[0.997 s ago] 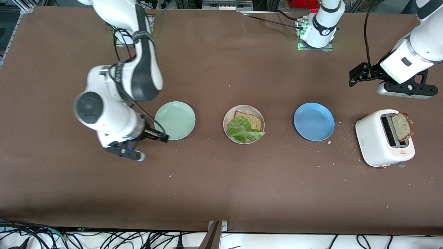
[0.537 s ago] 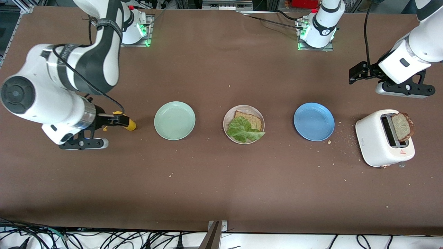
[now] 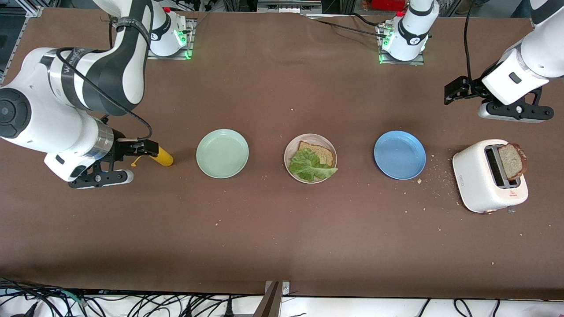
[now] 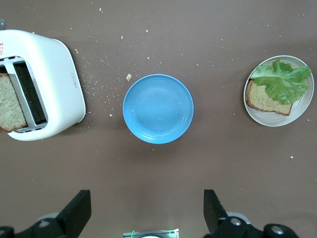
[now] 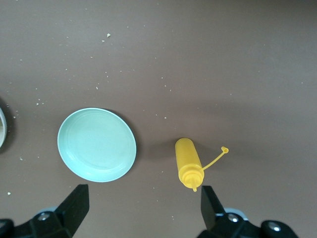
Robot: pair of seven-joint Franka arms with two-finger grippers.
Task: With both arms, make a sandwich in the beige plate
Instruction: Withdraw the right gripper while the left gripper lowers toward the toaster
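Sandwich half built: the beige plate (image 3: 288,155) sits mid-surface between the mint-green plate (image 3: 222,153) and the blue plate (image 3: 399,154), carrying one bread slice (image 3: 324,153) with the lettuce leaf (image 3: 310,165) laid over its nearer part, the leaf tip overhanging the rim toward the blue plate. No top slice on it yet. The second bread slice (image 3: 512,161) stands on edge in the white toaster (image 3: 478,185) at the left arm's end of the surface, crust up; its long axis runs along the slot, roughly nearer-to-farther from the front camera. Step in hand, as I judge it: fetch that slice. Left tool (image 4: 147,218) hangs empty, fingers apart, over bare surface at that end. Next move calls for bringing it over the toaster, turning the fingers to straddle the slice across its thin faces, then lifting straight out of the slot. Right tool (image 5: 143,213) also empty and spread, waiting over the surface by a yellow squeeze bottle (image 3: 162,156) standing upright.
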